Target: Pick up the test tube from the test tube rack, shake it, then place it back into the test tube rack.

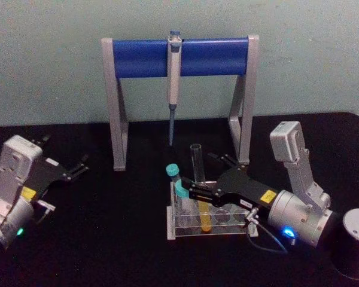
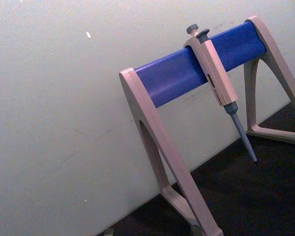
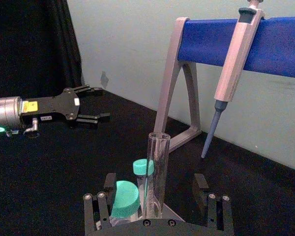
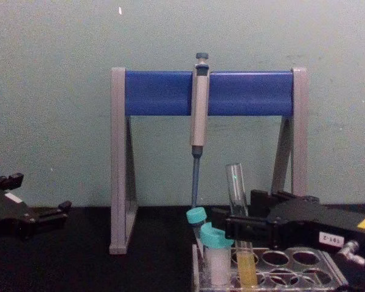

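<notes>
Test tube (image 1: 196, 162) seated in the test tube rack (image 1: 185, 232), near the middle of the black tabletop (image 1: 107, 239). Yellow-orange liquid fills its lower part. Mouth uncapped, tube leaning slightly toward the robot's left. Two teal-capped vials (image 4: 214, 255) stand in the rack just to its left.

Right tool (image 3: 155, 182) reaches in from the right at mid-height of the tube. Fingers spread wide, one on either side of the tube, clear gaps visible in the right wrist view. No contact, nothing held.

Left tool (image 1: 66, 154) sits well apart over the left of the tabletop, fingers open, empty.

Behind the rack: grey-and-blue stand (image 1: 179, 57) with a pipette (image 1: 173, 78) hanging from its bar.
</notes>
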`<state>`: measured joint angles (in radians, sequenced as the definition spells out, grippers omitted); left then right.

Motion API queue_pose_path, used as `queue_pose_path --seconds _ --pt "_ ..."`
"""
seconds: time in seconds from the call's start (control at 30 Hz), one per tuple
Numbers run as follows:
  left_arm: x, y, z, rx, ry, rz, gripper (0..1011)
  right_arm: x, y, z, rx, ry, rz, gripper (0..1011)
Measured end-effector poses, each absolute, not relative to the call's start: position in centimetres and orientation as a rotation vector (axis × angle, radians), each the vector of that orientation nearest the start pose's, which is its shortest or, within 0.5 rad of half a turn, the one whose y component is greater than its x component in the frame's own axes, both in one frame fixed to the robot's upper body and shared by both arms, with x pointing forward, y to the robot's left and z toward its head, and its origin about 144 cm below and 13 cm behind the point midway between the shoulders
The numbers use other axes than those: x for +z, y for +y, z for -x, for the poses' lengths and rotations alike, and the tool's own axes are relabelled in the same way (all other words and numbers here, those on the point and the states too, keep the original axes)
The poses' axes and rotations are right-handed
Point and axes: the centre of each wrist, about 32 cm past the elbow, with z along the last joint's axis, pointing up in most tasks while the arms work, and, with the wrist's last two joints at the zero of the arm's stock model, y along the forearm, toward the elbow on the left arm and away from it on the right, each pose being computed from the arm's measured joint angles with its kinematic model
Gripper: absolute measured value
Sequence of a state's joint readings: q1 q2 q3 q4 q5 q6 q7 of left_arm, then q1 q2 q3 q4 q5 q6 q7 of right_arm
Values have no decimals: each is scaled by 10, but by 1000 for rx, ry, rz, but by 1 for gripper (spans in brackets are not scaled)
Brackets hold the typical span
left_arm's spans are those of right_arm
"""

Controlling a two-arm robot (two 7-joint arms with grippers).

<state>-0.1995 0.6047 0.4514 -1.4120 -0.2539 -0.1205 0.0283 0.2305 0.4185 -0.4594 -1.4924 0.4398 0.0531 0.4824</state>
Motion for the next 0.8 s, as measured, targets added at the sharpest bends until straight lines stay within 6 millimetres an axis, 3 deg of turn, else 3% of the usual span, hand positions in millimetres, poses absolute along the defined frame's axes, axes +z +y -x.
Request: queue_pose_path --seconds 0.13,0.3,0.8 --pt "1140 310 -489 1248 -285 -304 1001 1162 -227 -497 -707 47 89 978" --pt "1140 310 -489 1248 -285 -305 1001 1162 -227 -497 -707 47 89 862" --pt "1140 310 -489 1248 -285 -304 1001 1162 -227 -497 -707 48 88 392"
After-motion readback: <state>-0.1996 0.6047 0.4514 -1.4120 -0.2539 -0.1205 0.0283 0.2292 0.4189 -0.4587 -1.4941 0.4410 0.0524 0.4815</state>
